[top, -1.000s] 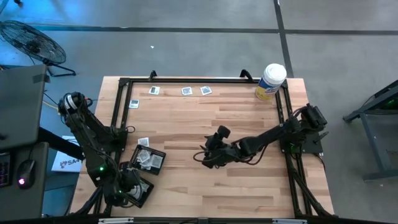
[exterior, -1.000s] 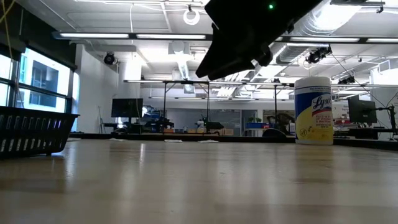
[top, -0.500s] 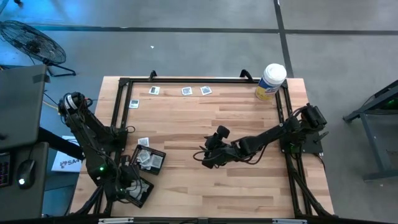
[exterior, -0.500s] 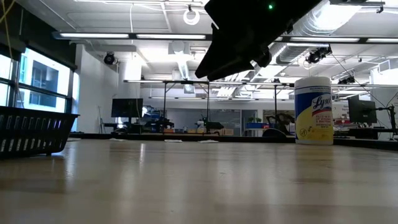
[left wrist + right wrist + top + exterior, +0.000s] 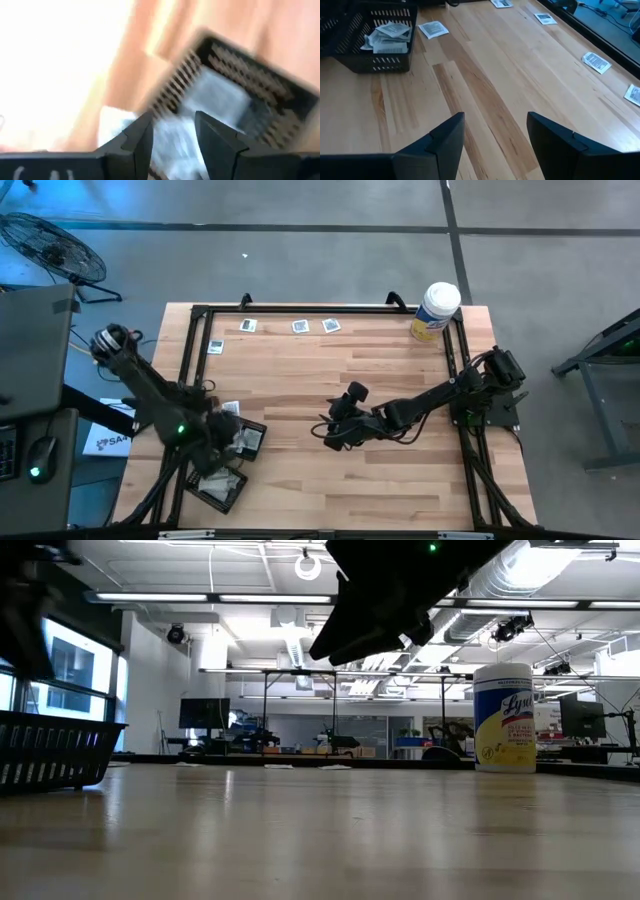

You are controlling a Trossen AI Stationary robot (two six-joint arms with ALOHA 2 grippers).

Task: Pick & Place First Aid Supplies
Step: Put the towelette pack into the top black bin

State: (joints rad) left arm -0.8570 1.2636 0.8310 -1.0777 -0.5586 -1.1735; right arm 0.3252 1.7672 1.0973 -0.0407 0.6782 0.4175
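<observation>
Small white first aid packets lie flat along the far edge (image 5: 300, 327) (image 5: 596, 62). One more lies by the left rail (image 5: 215, 347) and one next to the upper black mesh tray (image 5: 231, 408) (image 5: 434, 28). That tray (image 5: 245, 437) (image 5: 375, 35) holds several packets. My left gripper (image 5: 222, 448) (image 5: 172, 131) hovers open over this tray's far left part, nothing between its fingers. A second mesh tray (image 5: 222, 486) sits nearer the front edge with something pale in it. My right gripper (image 5: 335, 435) (image 5: 495, 130) stands open over the table's middle, holding nothing.
A white canister with a yellow label (image 5: 435, 310) (image 5: 503, 718) stands at the far right corner. Black rails (image 5: 190, 360) frame the table's edges. Bare wood (image 5: 400, 360) lies between the far packets and my right arm.
My left gripper has left the nearer mesh tray and gone up and toward the far edge, ending over the upper tray. The nearer tray now shows uncovered. My right arm has kept still.
</observation>
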